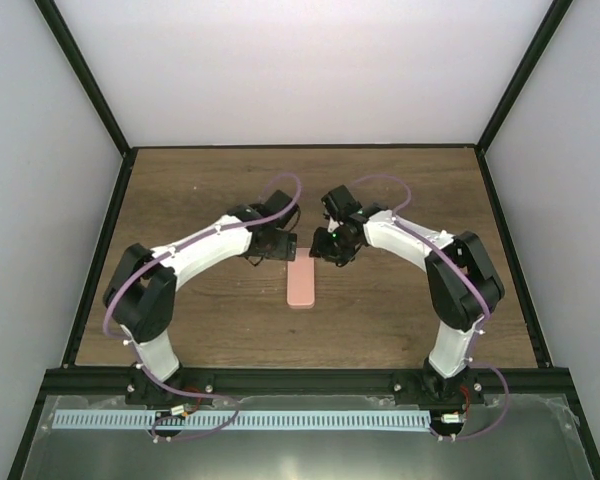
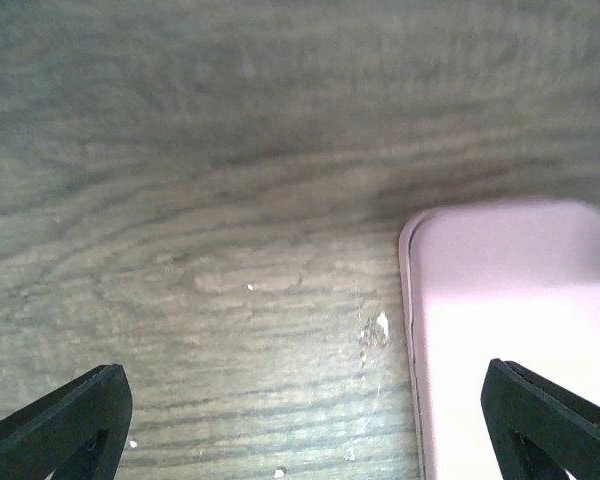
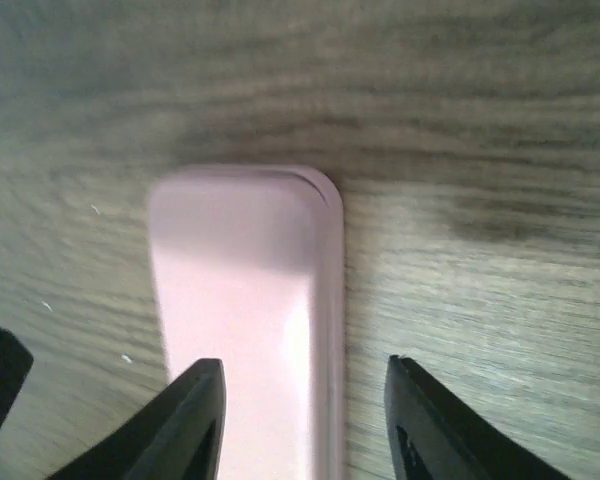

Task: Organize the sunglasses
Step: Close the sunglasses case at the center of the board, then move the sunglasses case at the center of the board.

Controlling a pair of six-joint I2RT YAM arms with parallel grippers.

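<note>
Two arms bent inward over a salmon-pink oblong case (image 1: 301, 285); I found the left gripper (image 2: 300, 400) spread wide, the right gripper (image 3: 305, 400) parted less, straddling its edge.

Pink case (image 3: 245, 290) lies flat on wooden table (image 3: 480, 150); right gripper (image 3: 305, 365) jaws parted, straddling the case's right edge.

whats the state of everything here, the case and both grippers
pink case, looks closed, lying flat on the table
left gripper, open, empty, low by the case's far end, one finger over the case
right gripper, open, empty, straddling one long edge of the case
sunglasses, not visible in any view
</note>
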